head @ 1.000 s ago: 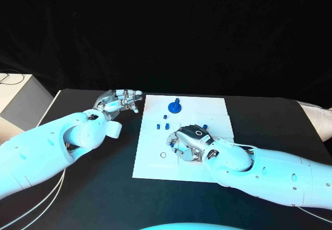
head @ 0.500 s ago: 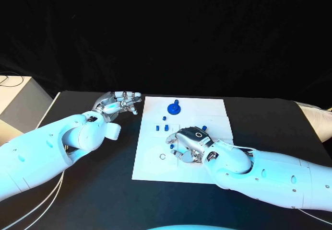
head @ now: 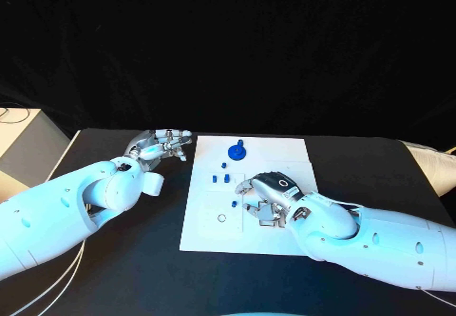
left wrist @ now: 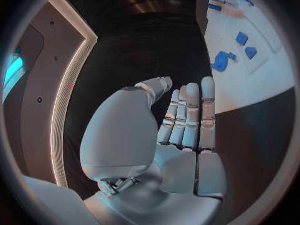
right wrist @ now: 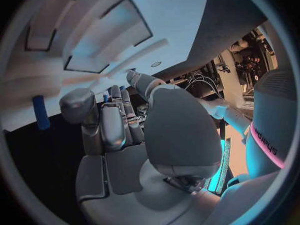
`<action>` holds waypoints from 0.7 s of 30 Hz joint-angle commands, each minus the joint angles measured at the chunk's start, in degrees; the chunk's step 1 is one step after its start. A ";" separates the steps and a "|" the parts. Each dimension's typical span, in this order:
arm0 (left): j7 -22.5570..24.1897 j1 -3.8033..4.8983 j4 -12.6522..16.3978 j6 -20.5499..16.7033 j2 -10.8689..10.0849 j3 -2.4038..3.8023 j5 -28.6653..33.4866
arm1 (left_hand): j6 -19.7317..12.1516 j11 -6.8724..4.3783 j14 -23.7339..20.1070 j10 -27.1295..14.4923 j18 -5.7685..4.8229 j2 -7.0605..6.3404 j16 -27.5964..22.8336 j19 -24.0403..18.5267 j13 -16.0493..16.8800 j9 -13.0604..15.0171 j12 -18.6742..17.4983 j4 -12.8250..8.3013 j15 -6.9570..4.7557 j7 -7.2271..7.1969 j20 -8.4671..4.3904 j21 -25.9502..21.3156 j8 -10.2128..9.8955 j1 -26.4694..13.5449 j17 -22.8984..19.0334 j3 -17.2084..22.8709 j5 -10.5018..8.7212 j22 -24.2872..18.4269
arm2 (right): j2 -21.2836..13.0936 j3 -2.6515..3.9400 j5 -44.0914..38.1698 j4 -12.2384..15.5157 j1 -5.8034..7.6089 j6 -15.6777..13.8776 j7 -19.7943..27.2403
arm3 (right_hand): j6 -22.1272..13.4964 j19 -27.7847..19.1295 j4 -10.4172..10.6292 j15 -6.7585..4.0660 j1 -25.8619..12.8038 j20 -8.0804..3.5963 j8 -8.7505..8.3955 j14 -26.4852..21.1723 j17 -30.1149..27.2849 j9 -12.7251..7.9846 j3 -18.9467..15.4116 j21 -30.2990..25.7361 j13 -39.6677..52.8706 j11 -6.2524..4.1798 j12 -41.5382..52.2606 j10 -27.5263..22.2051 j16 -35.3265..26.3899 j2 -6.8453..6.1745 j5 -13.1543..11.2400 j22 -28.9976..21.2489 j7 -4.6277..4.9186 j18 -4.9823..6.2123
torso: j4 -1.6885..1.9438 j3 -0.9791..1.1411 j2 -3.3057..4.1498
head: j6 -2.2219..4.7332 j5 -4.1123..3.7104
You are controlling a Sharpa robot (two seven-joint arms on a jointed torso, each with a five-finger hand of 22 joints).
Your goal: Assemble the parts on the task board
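The left hand point(head: 163, 143) hovered over the table point(head: 142, 263) just left of the task board point(head: 214, 230), released, fingers straight, holding nothing. On the board's far part lay the blue parts point(head: 236, 152). The right hand point(head: 267, 197) hung over the board's middle; whether it grasped anything, I cannot tell.

Board under hand: the silver right hand point(head: 269, 197) covered the 4 o'clock part of the white rectangular task board point(head: 204, 230).
Small blue parts point(head: 221, 178): short pegs.
Right grasp: unclear.
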 commanded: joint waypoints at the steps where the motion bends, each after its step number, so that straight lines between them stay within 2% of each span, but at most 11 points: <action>1: 0.24 -0.08 0.07 0.73 0.01 0.02 0.23 | 0.03 0.07 0.27 -0.36 0.91 0.37 -0.25 0.40 -0.09 -0.09 0.37 -0.05 -0.06 0.32 0.13 -0.39 -0.10 0.34 -0.05 -0.34 0.00 -0.06 | -1.73 0.28 5.38 0.86 1.35 2.42 -0.30 | 0.82 0.55 0.49 -0.04 0.02 -0.09 -0.10 1.19 0.58 0.03 0.50 0.71 0.11 -0.24 0.62 1.25 0.63 -0.22 0.25 0.74 -0.05 0.15 | -0.04 -0.06 -0.05 | 0.32 -0.39; 7: 0.33 -0.26 -0.07 0.67 -0.06 0.00 -0.09 | 0.03 0.07 0.27 -0.36 0.91 0.37 -0.25 0.40 -0.09 -0.09 0.37 -0.05 -0.06 0.32 0.13 -0.39 -0.10 0.34 -0.05 -0.34 0.00 -0.06 | -5.01 0.51 10.96 0.44 4.76 6.94 1.06 | 1.38 1.32 0.89 -0.33 -0.21 -0.36 -0.03 1.51 1.58 0.15 1.42 2.62 0.22 -0.59 1.10 3.00 1.64 -0.69 0.13 2.81 -0.32 -0.25 | -0.10 -0.14 -0.18 | 0.80 -1.11; 11: 0.44 -0.40 -0.20 0.62 -0.05 -0.01 -0.23 | 0.03 0.07 0.27 -0.36 0.91 0.37 -0.25 0.40 -0.09 -0.09 0.37 -0.05 -0.06 0.32 0.13 -0.39 -0.10 0.34 -0.05 -0.34 0.00 -0.06 | -6.58 0.58 11.34 -0.32 6.38 9.59 1.69 | 1.26 1.76 1.31 -0.45 -1.01 -0.51 -0.21 1.67 1.96 0.18 0.87 3.54 0.15 -0.75 0.82 3.13 2.22 -1.82 0.95 3.78 -0.47 -0.44 | -0.18 -0.14 -0.31 | 1.18 -1.32; 13: 0.47 -0.48 -0.23 0.62 -0.04 -0.01 -0.27 | 0.03 0.07 0.27 -0.36 0.91 0.37 -0.25 0.40 -0.09 -0.09 0.37 -0.05 -0.06 0.32 0.13 -0.39 -0.10 0.34 -0.05 -0.34 0.00 -0.06 | -6.94 0.59 10.31 -0.90 6.82 10.77 1.69 | 0.98 1.82 1.44 -0.51 -1.35 -0.58 -0.41 1.68 2.12 0.17 -0.05 3.73 0.08 -0.86 0.48 2.69 2.48 -2.20 1.20 4.03 -0.59 -0.48 | -0.22 -0.11 -0.36 | 1.21 -1.33; 16: 0.49 -0.59 -0.23 0.65 -0.01 -0.01 -0.32 | 0.03 0.07 0.27 -0.36 0.91 0.37 -0.25 0.40 -0.09 -0.09 0.37 -0.05 -0.06 0.32 0.13 -0.39 -0.10 0.34 -0.05 -0.34 0.00 -0.06 | -7.07 0.61 8.71 -2.05 7.18 12.31 1.66 | 0.80 1.75 1.43 -0.61 -1.30 -0.67 -0.56 1.71 2.37 0.18 -1.38 3.33 0.06 -0.98 0.14 2.17 2.81 -2.16 0.92 3.65 -1.04 -0.38 | -0.12 -0.10 -0.32 | 1.31 -1.43; 21: 0.50 -0.71 -0.19 0.57 -0.08 -0.02 -0.35 | 0.08 0.06 0.33 -0.34 0.91 0.44 -0.28 0.51 -0.10 -0.11 0.47 0.15 -0.05 0.31 0.13 -0.53 -0.08 0.30 -0.10 -0.44 0.00 -0.18 | -7.05 0.61 6.70 -3.28 7.38 14.23 1.57 | 0.90 1.84 1.43 -0.61 -1.01 -0.70 -0.58 1.71 2.49 0.23 -2.52 3.36 0.06 -0.97 -0.13 1.69 3.03 -2.06 0.73 3.72 -1.24 -0.40 | -0.12 -0.11 -0.22 | 1.32 -1.66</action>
